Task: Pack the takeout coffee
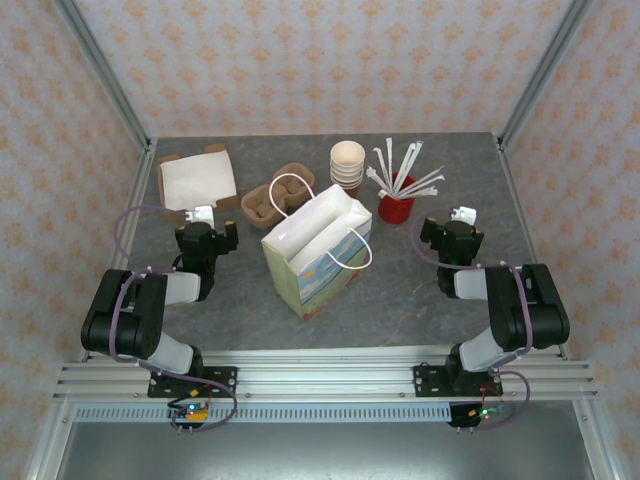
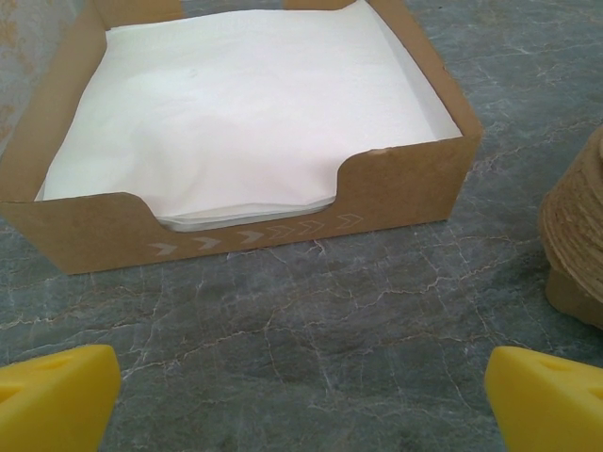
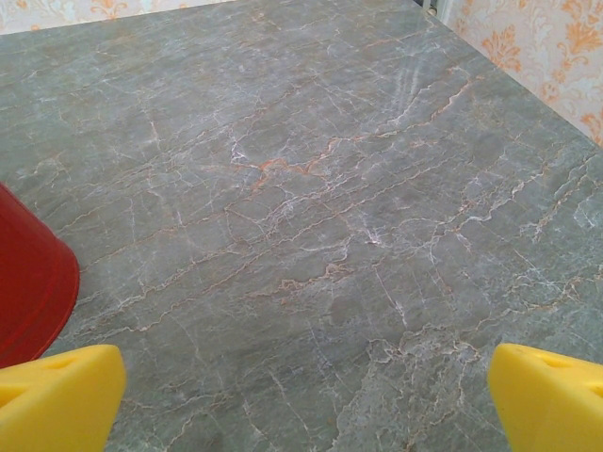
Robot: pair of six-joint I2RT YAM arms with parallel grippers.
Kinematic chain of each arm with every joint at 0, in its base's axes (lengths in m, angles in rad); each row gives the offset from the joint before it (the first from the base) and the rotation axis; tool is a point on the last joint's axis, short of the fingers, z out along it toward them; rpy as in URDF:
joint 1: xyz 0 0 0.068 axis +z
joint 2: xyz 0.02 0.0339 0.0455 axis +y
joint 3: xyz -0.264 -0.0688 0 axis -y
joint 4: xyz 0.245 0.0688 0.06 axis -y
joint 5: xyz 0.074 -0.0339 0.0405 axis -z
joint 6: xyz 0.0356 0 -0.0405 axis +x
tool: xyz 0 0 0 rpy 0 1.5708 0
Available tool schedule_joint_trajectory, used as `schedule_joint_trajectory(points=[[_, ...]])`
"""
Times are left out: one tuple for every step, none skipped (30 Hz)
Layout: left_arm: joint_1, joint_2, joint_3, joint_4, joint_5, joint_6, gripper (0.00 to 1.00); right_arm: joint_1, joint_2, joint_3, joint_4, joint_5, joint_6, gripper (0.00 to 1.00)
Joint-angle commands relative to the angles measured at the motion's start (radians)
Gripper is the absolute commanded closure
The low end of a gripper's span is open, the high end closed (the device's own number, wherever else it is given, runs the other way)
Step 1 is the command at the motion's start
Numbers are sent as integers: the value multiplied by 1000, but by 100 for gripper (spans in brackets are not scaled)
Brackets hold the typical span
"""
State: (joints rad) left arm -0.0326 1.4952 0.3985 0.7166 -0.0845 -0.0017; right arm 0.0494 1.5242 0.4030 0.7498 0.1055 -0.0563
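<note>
Seen from above, the grey marbled desk (image 1: pixel 420 300) is hemmed by patterned walls at the back and both sides, and by a metal rail at the near edge where the arms are bolted. A white paper bag with cord handles (image 1: pixel 320 275) stands open at the middle, with bare desk on either side of it and in front, towards the rail. The back strip is crowded: a brown cardboard tray (image 1: pixel 170 159) of white napkins at the left, a brown pulp cup carrier (image 1: pixel 262 205) just behind the bag, a stack of lidless brown-and-white cups (image 1: pixel 347 165), then a red cup (image 1: pixel 396 208) bristling with white stirrers (image 1: pixel 405 165).

The left claw (image 1: pixel 202 215) sits near the tray's front edge, its yellow tips spread wide over bare desk (image 2: pixel 330 348) in its own camera (image 2: pixel 301 400). That view adds the tray's notched front wall (image 2: pixel 405 188), the napkins (image 2: pixel 245 104) stacked below the rim, and a ribbed brown edge at far right, well apart from the tray.

The right claw (image 1: pixel 462 215) lies near the red cup, equally spread (image 3: pixel 306 400); its camera shows the red cup's side (image 3: pixel 33 273) at left and open desk (image 3: pixel 330 188) running to the far right corner.

Where the brown paper coffee cup with the black lid stands I cannot tell; the bag's depth is hidden
</note>
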Motion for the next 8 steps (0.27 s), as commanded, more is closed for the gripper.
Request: schedule_joint_trajectory(points=[[-8, 2, 26, 31, 5, 15, 0, -3, -3, 11, 34, -3, 15, 1], [-7, 2, 25, 31, 5, 15, 0, -3, -2, 12, 34, -3, 15, 1], [-8, 2, 25, 31, 5, 15, 0, -3, -2, 13, 33, -3, 15, 1], [-9, 2, 25, 31, 5, 14, 0, -3, -1, 14, 31, -3, 14, 1], [-9, 2, 26, 30, 6, 15, 0, -3, 2, 16, 29, -3, 15, 1], [-8, 2, 26, 31, 5, 15, 0, -3, -1, 15, 31, -3, 14, 1], [-8, 2, 26, 30, 5, 15, 0, -3, -3, 12, 35, -3, 14, 1], [-8, 2, 26, 32, 5, 13, 0, -3, -3, 12, 34, -3, 15, 1]])
